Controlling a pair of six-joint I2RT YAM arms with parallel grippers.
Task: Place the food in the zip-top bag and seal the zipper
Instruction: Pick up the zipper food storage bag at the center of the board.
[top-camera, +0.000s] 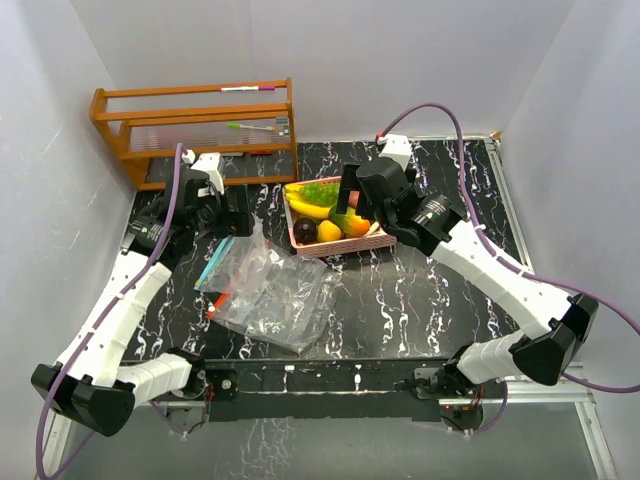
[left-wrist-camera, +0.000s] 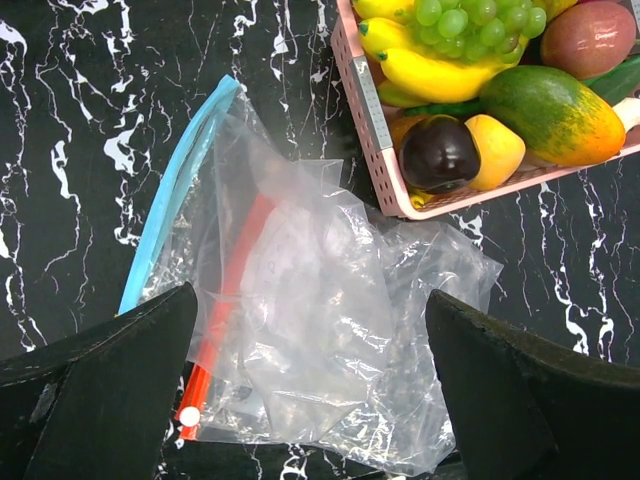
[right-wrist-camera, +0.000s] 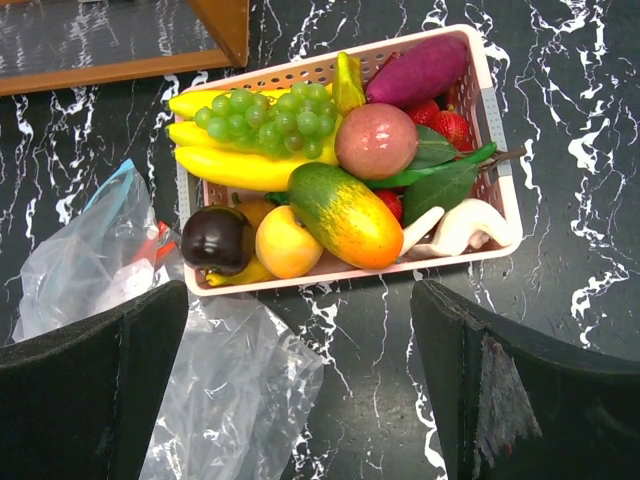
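Pink slotted plastic forms the basket (right-wrist-camera: 492, 120) that holds all the food (top-camera: 330, 215). It sits toward the back of the black, white-veined surface (top-camera: 420, 300), just right of centre in the top view.

From the right wrist view:
- A yellow banana bunch (right-wrist-camera: 225, 165) lies along one side, with green grapes (right-wrist-camera: 270, 118) heaped on it.
- A round reddish-brown fruit (right-wrist-camera: 375, 140) sits beside the grapes, and a purple sweet potato (right-wrist-camera: 420, 70) lies in the far corner.
- A green-to-orange mango (right-wrist-camera: 345, 215) stretches across the middle.
- A dark plum (right-wrist-camera: 215, 238) and a yellow-orange fruit (right-wrist-camera: 285, 240) touch each other at the near corner.
- Red strawberries (right-wrist-camera: 450, 125), green leaves (right-wrist-camera: 440, 185) and a white mushroom (right-wrist-camera: 465, 225) fill the remaining end.

The zip-top bag (top-camera: 268, 288) lies crumpled on the surface just left of the basket, and its clear plastic reaches the basket's near corner. A blue zipper strip (left-wrist-camera: 175, 200) runs along one edge of the bag. A red strip (left-wrist-camera: 232, 290) shows through the film beside it.

The left fingers (left-wrist-camera: 100, 400) are spread wide. They hang over the bag, framing it on both sides, and grip nothing. The right fingers (right-wrist-camera: 520, 390) are also spread wide, over the basket's near rim, and hold nothing.

A wooden rack (top-camera: 195, 125) stands at the back left corner of the surface, right next to the basket, with marker pens (top-camera: 250, 127) resting on it.
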